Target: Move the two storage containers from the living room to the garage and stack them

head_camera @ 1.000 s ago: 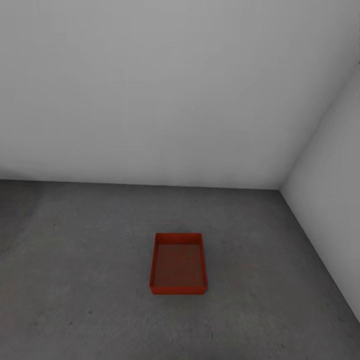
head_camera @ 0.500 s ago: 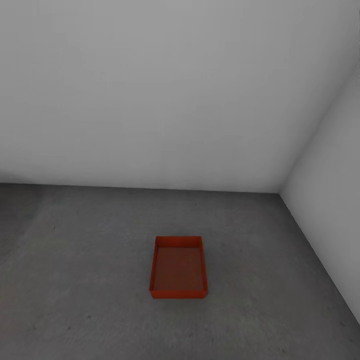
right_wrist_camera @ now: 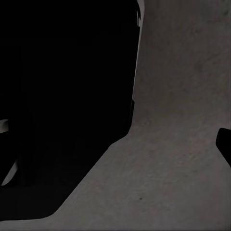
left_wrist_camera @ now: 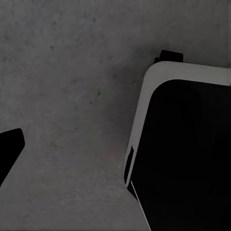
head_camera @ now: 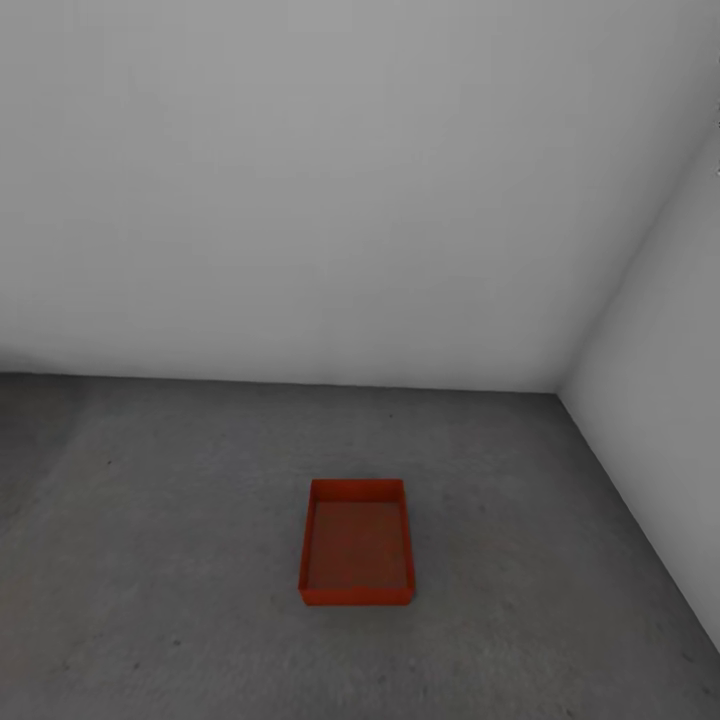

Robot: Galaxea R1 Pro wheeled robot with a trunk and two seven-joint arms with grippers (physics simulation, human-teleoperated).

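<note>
One red-orange storage container [head_camera: 356, 543] sits flat on the garage's dark concrete floor [head_camera: 170, 560], lidless and empty, a short way out from the white back wall. Nothing is on it or touching it. In the left wrist view my left gripper [left_wrist_camera: 115, 159] points down at the floor, one dark fingertip [left_wrist_camera: 8, 150] showing at the picture's edge. My right gripper [right_wrist_camera: 115, 149] hangs over the floor as well, one dark fingertip [right_wrist_camera: 225, 144] at the edge. Both grippers hold nothing, and their fingers stand wide apart.
White-grey walls meet in a corner [head_camera: 560, 385] at the back right, and the right wall [head_camera: 660, 430] runs forward along the floor. My own dark base with its pale rim [left_wrist_camera: 144, 96] shows under both wrists.
The whole head view has shifted a little: the container and the wall's foot sit slightly lower in the picture than a second ago. The container itself lies unchanged.
</note>
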